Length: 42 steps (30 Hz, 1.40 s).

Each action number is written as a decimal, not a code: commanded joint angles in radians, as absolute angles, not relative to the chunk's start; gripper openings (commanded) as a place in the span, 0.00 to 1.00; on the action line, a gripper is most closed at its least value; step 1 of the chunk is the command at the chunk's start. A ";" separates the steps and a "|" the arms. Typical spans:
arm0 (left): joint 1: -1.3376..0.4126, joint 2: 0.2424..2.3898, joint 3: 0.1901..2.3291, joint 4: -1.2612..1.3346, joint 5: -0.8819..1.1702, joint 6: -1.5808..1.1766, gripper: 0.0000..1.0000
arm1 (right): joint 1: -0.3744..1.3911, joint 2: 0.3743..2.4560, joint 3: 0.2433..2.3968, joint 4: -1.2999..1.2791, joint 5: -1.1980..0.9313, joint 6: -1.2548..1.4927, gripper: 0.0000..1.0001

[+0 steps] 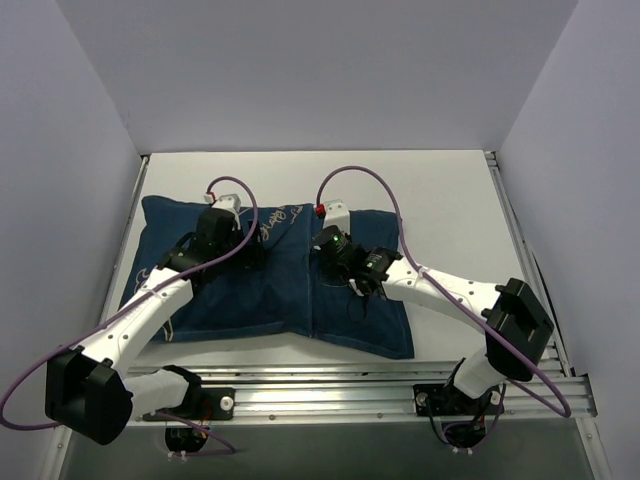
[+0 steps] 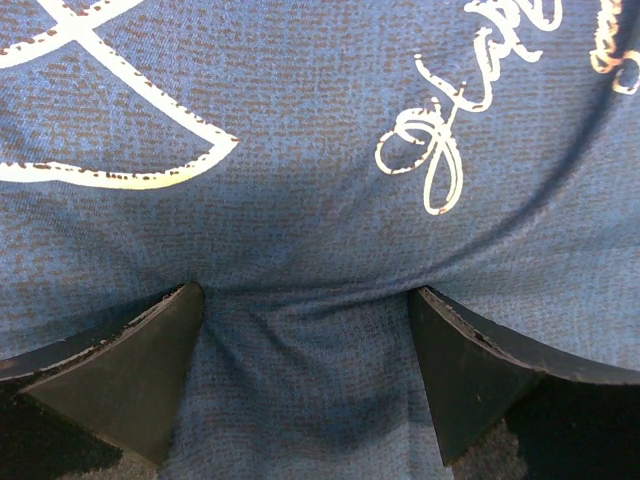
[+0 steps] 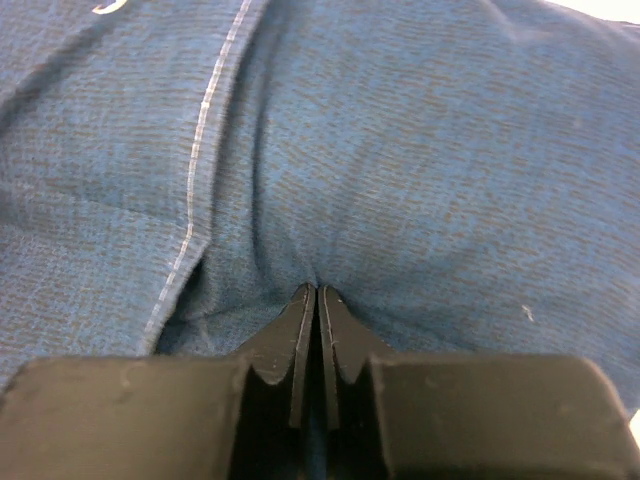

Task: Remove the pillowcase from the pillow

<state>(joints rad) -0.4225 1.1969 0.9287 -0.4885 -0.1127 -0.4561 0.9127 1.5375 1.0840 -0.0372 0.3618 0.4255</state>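
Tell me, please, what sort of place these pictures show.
Probably a robotics lab test cell: plain white walls box in a white table, a left arm and right arm are mounted on a metal rail at its near edge, and a navy pillowcase lies under them.

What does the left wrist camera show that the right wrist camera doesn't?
Only the left wrist view: the left hand, fingers spread wide and pressed into the pillowcase, beside white cursive lettering and a line drawing. Only the right wrist view: the right hand, fingers shut, seemingly pinching a pucker of cloth, near a stitched seam. Both: navy fabric filling nearly the whole frame.
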 commanded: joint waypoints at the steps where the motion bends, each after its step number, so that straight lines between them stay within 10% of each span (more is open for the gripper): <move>1: -0.413 1.247 0.908 -0.586 -0.192 -0.456 0.94 | 0.913 1.549 1.066 -0.176 0.503 0.440 0.00; 14: -0.400 1.304 0.919 -0.617 -0.175 -0.448 0.94 | 0.600 1.217 0.813 -0.227 0.474 0.650 0.00; 23: -0.408 1.279 0.907 -0.571 -0.121 -0.446 0.94 | 0.722 1.212 0.945 -0.159 0.308 0.505 0.00; 31: -0.417 1.266 0.905 -0.563 -0.127 -0.446 0.94 | 0.863 1.327 1.193 -0.193 0.350 0.462 0.63; 42: -0.420 1.261 0.905 -0.563 -0.123 -0.449 0.94 | 0.855 1.574 1.249 -0.204 0.460 0.465 0.81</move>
